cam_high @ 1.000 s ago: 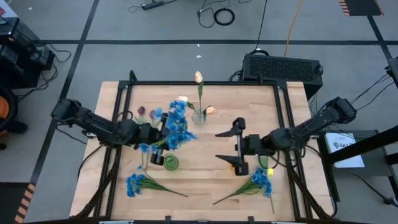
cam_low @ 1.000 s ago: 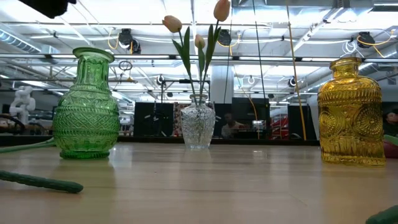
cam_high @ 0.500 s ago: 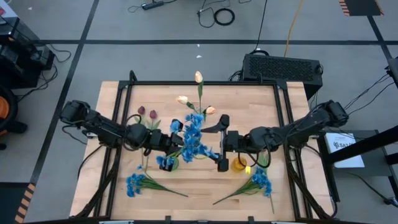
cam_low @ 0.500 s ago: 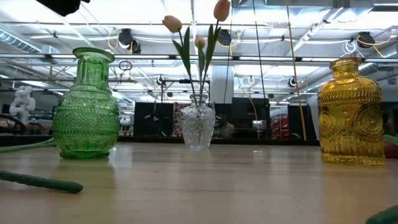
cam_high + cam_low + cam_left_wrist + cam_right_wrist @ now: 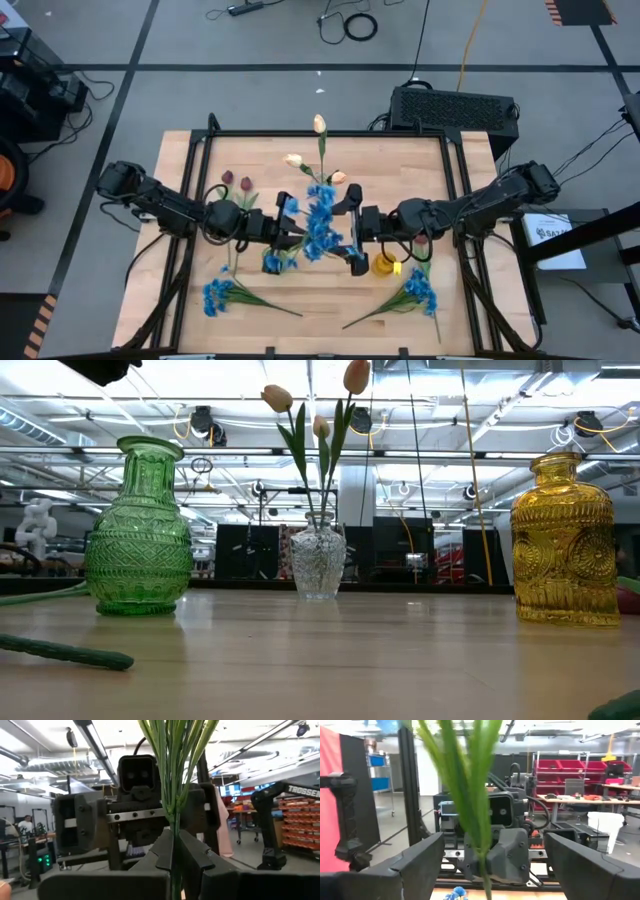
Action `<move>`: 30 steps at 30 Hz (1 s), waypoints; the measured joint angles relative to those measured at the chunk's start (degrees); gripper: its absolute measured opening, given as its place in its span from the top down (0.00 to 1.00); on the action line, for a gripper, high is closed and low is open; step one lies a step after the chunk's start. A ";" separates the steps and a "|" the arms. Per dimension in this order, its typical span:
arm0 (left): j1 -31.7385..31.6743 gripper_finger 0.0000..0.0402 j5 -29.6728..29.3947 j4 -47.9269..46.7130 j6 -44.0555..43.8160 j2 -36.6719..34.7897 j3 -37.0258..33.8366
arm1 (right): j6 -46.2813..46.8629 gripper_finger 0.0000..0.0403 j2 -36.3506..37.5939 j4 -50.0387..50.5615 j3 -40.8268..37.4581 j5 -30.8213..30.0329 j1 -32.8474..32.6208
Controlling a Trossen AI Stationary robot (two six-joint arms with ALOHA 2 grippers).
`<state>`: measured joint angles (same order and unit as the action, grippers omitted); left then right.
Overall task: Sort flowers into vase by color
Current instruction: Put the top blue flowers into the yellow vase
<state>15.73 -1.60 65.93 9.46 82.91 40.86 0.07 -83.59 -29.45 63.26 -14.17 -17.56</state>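
Blue flower (image 5: 320,222) clenched at stem in left gripper (image 5: 290,232). Right gripper (image 5: 352,228) spread wide around stem, facing left. Close squarely on stem before left lets go; avoid crushing leaves.

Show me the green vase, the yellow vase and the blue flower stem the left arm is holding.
green vase (image 5: 138,530), low view, on its patterned belly.
yellow vase (image 5: 565,545), low view, on its embossed body.
blue flower stem (image 5: 320,222), high view, on the blue blooms.

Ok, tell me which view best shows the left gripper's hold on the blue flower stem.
Left wrist view: the left gripper is shut on the blue flower stem. The high view shows mostly blooms, the right wrist view the stem, the low view neither.
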 joint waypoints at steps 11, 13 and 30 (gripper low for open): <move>0.00 0.96 -0.92 -5.84 -1.65 1.98 4.07 | -1.28 0.17 -0.02 -0.33 0.00 3.93 0.81; -0.07 0.96 -1.16 -5.49 -1.62 3.07 4.59 | -1.63 0.19 -0.02 -0.31 0.00 4.09 0.79; -0.37 0.91 -1.88 -5.73 -1.61 3.98 5.09 | -0.70 0.61 0.10 0.68 -0.01 3.83 0.76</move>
<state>15.35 -3.49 60.21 7.85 86.89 45.95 -0.63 -83.49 -28.77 63.25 -10.35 -16.80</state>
